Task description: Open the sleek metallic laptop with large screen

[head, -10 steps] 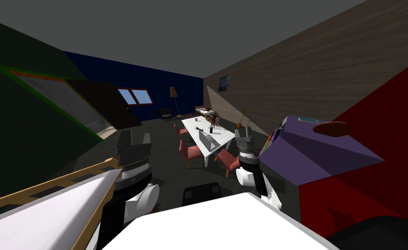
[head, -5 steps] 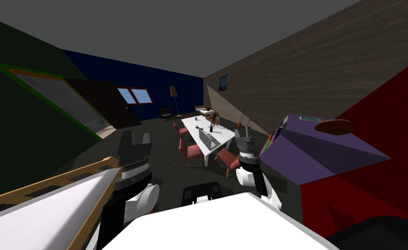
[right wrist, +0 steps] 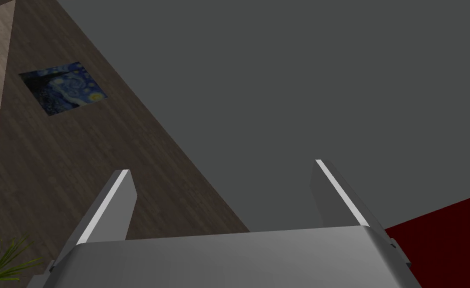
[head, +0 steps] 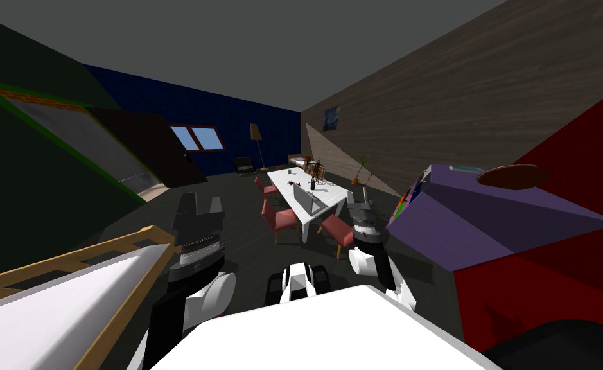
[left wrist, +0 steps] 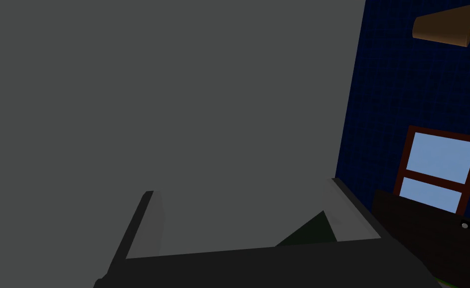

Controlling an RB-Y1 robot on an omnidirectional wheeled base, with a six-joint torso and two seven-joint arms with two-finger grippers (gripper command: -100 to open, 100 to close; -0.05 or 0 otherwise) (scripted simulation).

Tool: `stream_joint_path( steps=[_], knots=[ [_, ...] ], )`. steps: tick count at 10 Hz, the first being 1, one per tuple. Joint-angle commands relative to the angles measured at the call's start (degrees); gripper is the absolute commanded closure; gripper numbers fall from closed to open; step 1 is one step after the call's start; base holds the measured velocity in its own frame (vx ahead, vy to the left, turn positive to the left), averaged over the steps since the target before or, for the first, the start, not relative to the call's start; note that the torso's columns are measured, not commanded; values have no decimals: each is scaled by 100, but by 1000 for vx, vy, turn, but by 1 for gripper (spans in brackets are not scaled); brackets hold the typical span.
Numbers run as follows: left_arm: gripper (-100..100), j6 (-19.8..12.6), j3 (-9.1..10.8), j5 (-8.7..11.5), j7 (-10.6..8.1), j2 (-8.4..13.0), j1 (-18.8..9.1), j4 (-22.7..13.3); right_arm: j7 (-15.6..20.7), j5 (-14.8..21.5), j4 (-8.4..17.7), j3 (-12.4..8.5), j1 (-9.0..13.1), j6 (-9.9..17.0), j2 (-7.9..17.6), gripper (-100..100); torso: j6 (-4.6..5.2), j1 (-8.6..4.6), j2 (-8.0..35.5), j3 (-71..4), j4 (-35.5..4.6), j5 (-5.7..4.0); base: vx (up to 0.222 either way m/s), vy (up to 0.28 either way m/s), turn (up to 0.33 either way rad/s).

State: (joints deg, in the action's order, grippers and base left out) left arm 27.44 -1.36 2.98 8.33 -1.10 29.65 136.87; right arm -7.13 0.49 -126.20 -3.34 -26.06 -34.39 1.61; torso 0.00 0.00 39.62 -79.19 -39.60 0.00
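A grey laptop [head: 305, 200] stands on the near end of a long white table [head: 332, 194] across the room, with its lid raised at an angle. My left gripper [head: 197, 204] is held up in front of me, far short of the table, its fingers open [left wrist: 244, 197] and empty. My right gripper [head: 358, 198] is raised at the same height, also open [right wrist: 221, 167] with nothing between its fingers. In the head view the right gripper lies just right of the table's near corner.
Red chairs [head: 281, 219] [head: 338, 230] stand at the table's near end and side. A purple cabinet [head: 486, 218] is close on my right before a red wall. A wooden-framed white surface [head: 101, 276] lies close on my left. Dark floor stretches toward the table.
I have moved forward: the table, laptop and purple cabinet appear nearer and larger. Both grippers hold the same raised, open pose.
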Motion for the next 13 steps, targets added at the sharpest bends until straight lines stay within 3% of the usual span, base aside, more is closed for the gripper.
stream_joint_path(
  steps=[1,6,13],
  knots=[
    [0,0,0,0,0,0,0,-2,180,149,111,-13,43,24,311,-100,0,1,191,-396,-188,1,15,14,14],
    [0,-1,0,0,0,0,1,-3,729,604,423,-55,170,91,705,-100,0,3,266,-538,-268,1,22,26,18],
    [0,-1,0,0,0,0,1,-3,1817,1534,1011,-141,419,215,1053,-100,0,-1,266,-538,-268,0,33,34,25]
  ],
)
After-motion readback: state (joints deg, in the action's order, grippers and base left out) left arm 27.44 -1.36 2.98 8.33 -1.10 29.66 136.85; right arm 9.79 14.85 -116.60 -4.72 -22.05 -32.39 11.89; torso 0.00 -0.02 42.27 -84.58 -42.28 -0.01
